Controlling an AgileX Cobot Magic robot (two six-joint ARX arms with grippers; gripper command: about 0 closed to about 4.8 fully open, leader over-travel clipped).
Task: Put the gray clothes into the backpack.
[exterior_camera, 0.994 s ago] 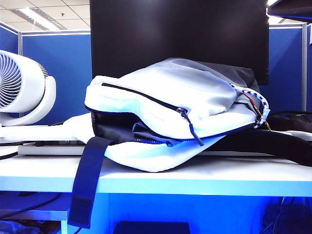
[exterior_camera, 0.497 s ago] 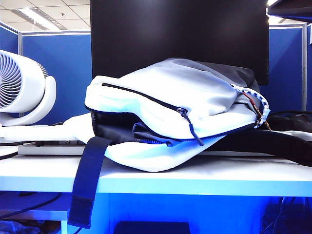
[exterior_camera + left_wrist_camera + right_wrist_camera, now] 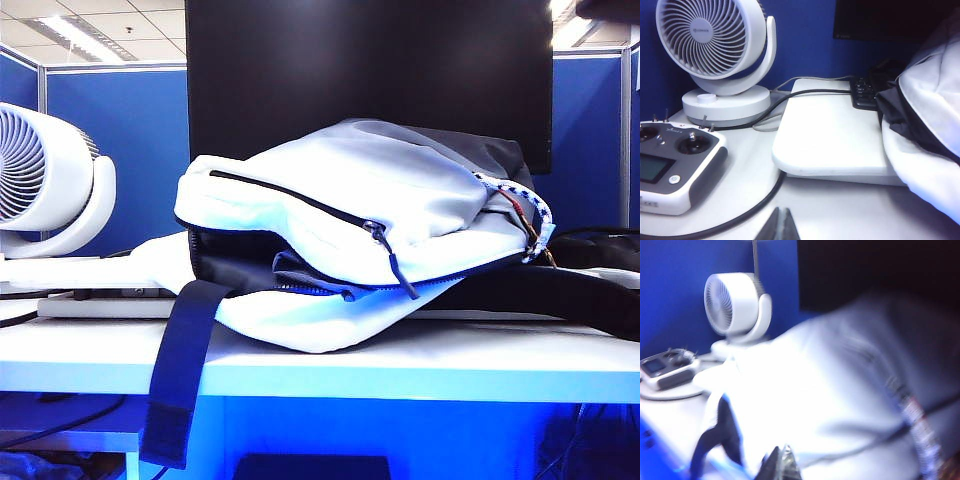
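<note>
The white backpack [image 3: 350, 200] lies on its side on the table with its blue-edged zipper mouth gaping toward the front. A fold of the gray clothes [image 3: 300, 270] shows inside that mouth, against the dark lining. A navy strap [image 3: 180, 370] hangs over the table's front edge. My left gripper [image 3: 781, 225] is shut and empty, low over the table beside the backpack [image 3: 925, 150]. My right gripper [image 3: 781, 463] is shut and empty, raised above the backpack [image 3: 805, 400]; that view is blurred. Neither gripper's jaws show in the exterior view.
A white round fan [image 3: 40, 180] stands at the left, with a remote controller [image 3: 670, 160] and a black cable [image 3: 790, 100] near it. A white board [image 3: 830, 140] and a keyboard [image 3: 865, 92] lie behind the backpack. A black monitor [image 3: 370, 70] stands at the back.
The dark part of the right arm at the exterior view's top right corner has risen almost out of frame. The backpack and clothes have not moved.
</note>
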